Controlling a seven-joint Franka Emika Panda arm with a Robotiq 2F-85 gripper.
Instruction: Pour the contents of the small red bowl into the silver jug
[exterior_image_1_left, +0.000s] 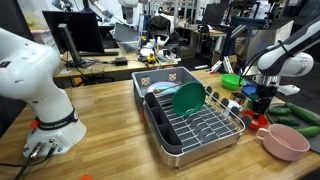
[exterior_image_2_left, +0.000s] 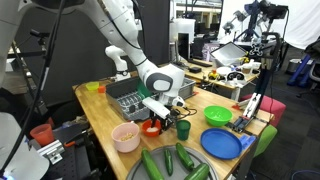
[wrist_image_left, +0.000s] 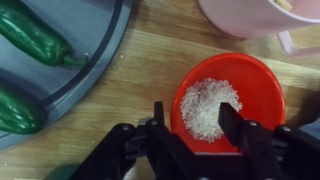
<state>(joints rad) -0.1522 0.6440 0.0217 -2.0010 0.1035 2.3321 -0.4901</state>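
Observation:
The small red bowl (wrist_image_left: 235, 95) holds white grains and sits on the wooden table. It also shows in both exterior views (exterior_image_1_left: 257, 123) (exterior_image_2_left: 152, 127). My gripper (wrist_image_left: 196, 125) is open and low over the bowl's left rim, with one finger outside the rim and one over the grains. It also shows in both exterior views (exterior_image_1_left: 262, 102) (exterior_image_2_left: 160, 112). A small dark shiny jug (exterior_image_2_left: 183, 128) stands close beside the bowl; it is out of the wrist view.
A pale pink cup (wrist_image_left: 260, 15) (exterior_image_2_left: 126, 136) (exterior_image_1_left: 283, 141) stands right next to the bowl. A grey plate (wrist_image_left: 100, 60) with green peppers (wrist_image_left: 30, 40) lies on its other side. A dish rack (exterior_image_1_left: 190, 125), a green bowl (exterior_image_2_left: 217, 115) and a blue plate (exterior_image_2_left: 222, 143) are nearby.

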